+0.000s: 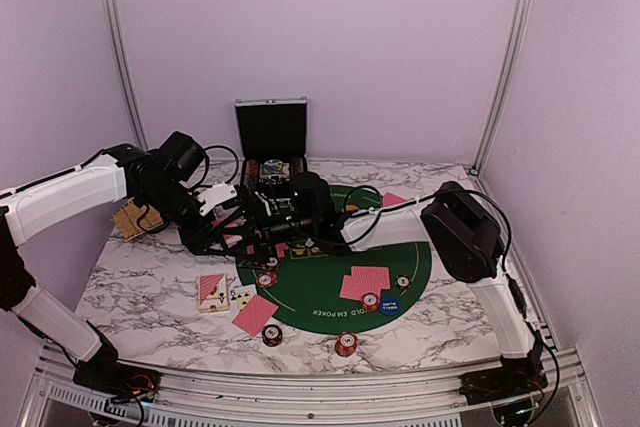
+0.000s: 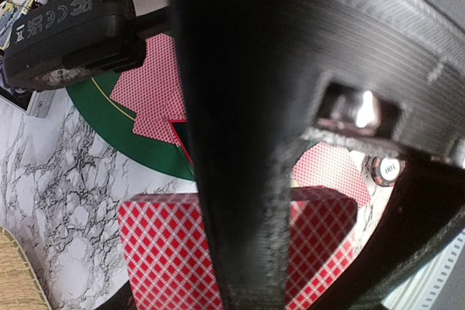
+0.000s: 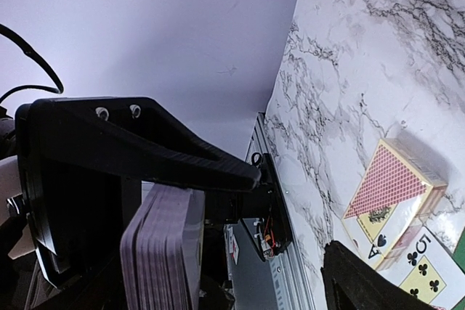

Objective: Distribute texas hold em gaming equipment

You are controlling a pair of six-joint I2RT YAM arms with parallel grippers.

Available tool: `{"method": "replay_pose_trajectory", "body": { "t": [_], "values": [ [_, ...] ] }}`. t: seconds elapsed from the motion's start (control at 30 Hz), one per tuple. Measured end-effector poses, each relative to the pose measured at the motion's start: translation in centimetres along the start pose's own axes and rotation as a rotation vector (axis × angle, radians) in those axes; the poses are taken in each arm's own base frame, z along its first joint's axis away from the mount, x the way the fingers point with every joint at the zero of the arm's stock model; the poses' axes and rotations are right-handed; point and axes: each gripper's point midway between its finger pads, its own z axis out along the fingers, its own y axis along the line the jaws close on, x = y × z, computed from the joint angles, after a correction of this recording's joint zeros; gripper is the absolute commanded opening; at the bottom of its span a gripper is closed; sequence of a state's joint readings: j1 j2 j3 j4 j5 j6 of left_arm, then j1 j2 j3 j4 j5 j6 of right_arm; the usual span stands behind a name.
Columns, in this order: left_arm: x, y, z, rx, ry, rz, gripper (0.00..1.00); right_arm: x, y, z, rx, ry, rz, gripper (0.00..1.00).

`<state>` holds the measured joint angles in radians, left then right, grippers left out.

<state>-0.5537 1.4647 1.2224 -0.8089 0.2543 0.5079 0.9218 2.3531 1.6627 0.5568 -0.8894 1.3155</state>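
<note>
**Item:** deck (image 2: pixel 167 252), red-backed.

**Location:** off the bench (image 1: pixel 150 287), over the left rim of the green mat (image 1: pixel 310 287) where both arms meet. The arms hide it in the top view.

**Hold:** the left fingers (image 2: pixel 410 266) appear to flank the deck and clamp it. The right fingers (image 3: pixel 145 143) stand wide. One lies across the deck's back and the other is well apart from it, gripping nothing.

**Already out:** cards (image 1: pixel 365 282) on the mat; chips (image 1: pixel 346 344) near the front edge.

**Step (judged):** dealing, with the top card about to be drawn off the deck.

**Next move calls for:**
- The right fingers take one card only and slide it clear without dragging those beneath.
- The left hold stays firm during the draw.
- The card then goes to a seat lacking one.

**Orientation:**
- The back faces up toward the left wrist camera, so the deck looks roughly flat to the bench.
- In the right wrist view it shows edge-on, its visible edge running about parallel to the near rail.
- The long axis cannot be told, because the frame cuts off the lower part.
</note>
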Motion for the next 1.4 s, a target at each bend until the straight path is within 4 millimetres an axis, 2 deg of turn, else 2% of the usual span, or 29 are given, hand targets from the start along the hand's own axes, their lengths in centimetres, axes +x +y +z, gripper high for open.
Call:
{"method": "replay_pose_trajectory", "body": {
  "t": [0.3, 0.5, 0.77, 0.9, 1.27, 1.4],
  "values": [
    [-0.1, -0.1, 0.0, 0.006, -0.005, 0.000, 0.00, -0.5, 0.4, 1.0, -0.022, 0.007, 0.002, 0.86],
    [-0.1, -0.1, 0.0, 0.006, -0.004, 0.000, 0.00, -0.6, -0.2, 1.5, 0.000, 0.008, 0.023, 0.84],
    [-0.1, -0.1, 0.0, 0.005, -0.004, 0.001, 0.00, -0.7, -1.1, 1.4, 0.040, 0.006, 0.034, 0.73],
    [0.0, -0.1, 0.0, 0.004, 0.000, 0.001, 0.00, -1.0, -1.0, 1.0, 0.043, -0.008, 0.014, 0.65],
    [0.1, -0.1, 0.1, 0.004, 0.002, 0.001, 0.00, -1.7, -0.6, -1.0, 0.087, -0.048, -0.008, 0.61],
    [0.1, -0.1, 0.1, 0.003, 0.002, 0.001, 0.00, -1.8, -0.6, -1.6, 0.094, -0.057, -0.014, 0.53]
  ]
}}
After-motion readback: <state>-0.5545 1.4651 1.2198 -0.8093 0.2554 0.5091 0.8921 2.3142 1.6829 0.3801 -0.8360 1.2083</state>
